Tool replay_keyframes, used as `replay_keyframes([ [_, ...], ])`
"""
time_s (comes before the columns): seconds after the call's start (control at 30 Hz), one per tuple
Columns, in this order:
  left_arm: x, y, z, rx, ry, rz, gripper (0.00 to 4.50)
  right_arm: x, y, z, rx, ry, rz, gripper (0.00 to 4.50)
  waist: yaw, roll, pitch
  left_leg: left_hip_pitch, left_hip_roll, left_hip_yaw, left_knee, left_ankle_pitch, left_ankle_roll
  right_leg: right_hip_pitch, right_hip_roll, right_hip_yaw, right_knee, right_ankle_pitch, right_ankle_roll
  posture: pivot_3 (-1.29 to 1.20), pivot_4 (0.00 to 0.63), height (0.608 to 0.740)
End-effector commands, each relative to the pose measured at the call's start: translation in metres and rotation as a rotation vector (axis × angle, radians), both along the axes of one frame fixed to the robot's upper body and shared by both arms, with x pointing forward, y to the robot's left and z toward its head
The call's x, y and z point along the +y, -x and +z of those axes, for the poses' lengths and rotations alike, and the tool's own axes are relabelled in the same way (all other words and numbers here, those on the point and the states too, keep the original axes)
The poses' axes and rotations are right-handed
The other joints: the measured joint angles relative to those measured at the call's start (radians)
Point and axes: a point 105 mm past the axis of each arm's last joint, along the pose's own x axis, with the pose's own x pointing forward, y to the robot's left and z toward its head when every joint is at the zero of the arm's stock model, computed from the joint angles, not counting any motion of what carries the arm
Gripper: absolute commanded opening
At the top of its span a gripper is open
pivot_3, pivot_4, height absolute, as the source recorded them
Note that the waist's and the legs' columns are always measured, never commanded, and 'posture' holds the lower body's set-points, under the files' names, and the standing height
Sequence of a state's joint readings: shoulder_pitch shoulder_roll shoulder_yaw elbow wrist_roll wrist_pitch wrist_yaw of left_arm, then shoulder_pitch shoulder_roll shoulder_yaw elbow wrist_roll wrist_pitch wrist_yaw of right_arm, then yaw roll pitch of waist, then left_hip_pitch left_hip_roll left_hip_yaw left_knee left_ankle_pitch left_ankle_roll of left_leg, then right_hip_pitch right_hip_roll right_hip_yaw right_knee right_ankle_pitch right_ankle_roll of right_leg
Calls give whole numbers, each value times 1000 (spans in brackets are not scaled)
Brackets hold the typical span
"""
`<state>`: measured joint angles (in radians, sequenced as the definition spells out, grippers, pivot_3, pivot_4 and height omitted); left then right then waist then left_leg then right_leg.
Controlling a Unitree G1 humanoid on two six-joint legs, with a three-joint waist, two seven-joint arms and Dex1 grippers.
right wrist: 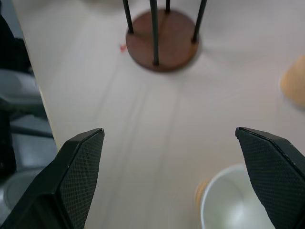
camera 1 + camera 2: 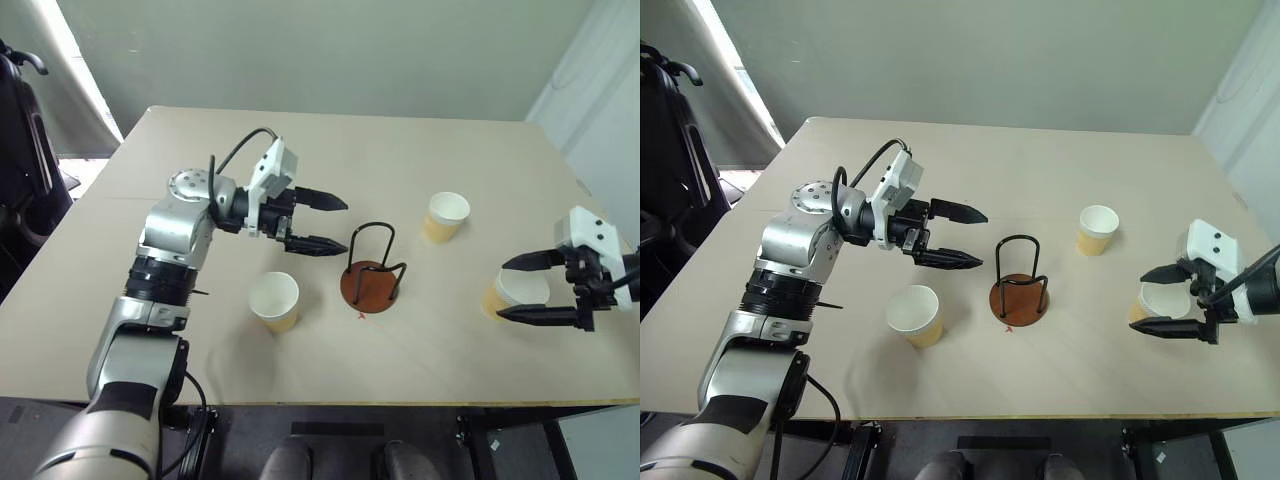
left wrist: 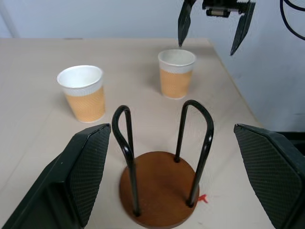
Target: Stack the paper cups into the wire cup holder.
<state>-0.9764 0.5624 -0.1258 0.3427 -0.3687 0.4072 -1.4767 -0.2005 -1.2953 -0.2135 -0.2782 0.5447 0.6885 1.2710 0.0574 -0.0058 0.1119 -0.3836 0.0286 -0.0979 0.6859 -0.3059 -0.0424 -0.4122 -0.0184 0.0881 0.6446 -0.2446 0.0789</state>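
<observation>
The wire cup holder (image 2: 370,283) stands empty mid-table, black loops on a reddish-brown disc. One paper cup (image 2: 274,301) stands upright just left of it, a second paper cup (image 2: 447,216) behind and to its right. The third paper cup (image 2: 528,288) stands near the table's right edge. My left gripper (image 2: 343,226) hovers open beside the holder's left side, pointing at it with nothing between its fingers. My right gripper (image 2: 503,290) hangs open just above the third cup (image 1: 228,202), its fingertips (image 3: 182,36) above the rim (image 3: 176,56) and not touching it.
The tan table (image 2: 200,330) has free surface in front of the holder and across the back. Its front edge runs close below the cups, its right edge just past my right gripper. A dark chair (image 2: 20,150) stands off the far left.
</observation>
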Motion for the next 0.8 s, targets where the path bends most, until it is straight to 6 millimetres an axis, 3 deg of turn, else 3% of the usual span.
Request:
replay_keyframes([
  [0.03, -7, 4, 17, -61, 20, -28, 4442, -13, 1, 1, -48, 85, -8, 4500, 0, 0, 0, 0, 0, 0, 0, 0, 0, 0, 0, 0, 0, 0, 0, 0, 150, 740],
  [0.37, -8, 6, 16, -71, 15, -23, 4442, -38, -7, -23, -67, 233, -38, 4500, -1, 0, 0, 0, 0, 1, 1, 0, 1, 0, 0, 0, 0, 0, 0, 0, 150, 740],
  [0.73, -6, 7, 18, -82, 5, -14, 4442, -26, -18, -46, -66, 271, 1, 4500, -2, 0, 0, 1, 0, 0, 1, 0, 1, 0, 0, 0, 0, 0, 1, 0, 150, 740],
  [0.8, -5, 7, 18, -84, 2, -13, 4500, -24, -19, -47, -66, 268, 2, 3967, -1, 0, 0, 0, 0, 0, 1, 0, 1, 0, 0, 0, 0, 0, 1, 0, 150, 740],
])
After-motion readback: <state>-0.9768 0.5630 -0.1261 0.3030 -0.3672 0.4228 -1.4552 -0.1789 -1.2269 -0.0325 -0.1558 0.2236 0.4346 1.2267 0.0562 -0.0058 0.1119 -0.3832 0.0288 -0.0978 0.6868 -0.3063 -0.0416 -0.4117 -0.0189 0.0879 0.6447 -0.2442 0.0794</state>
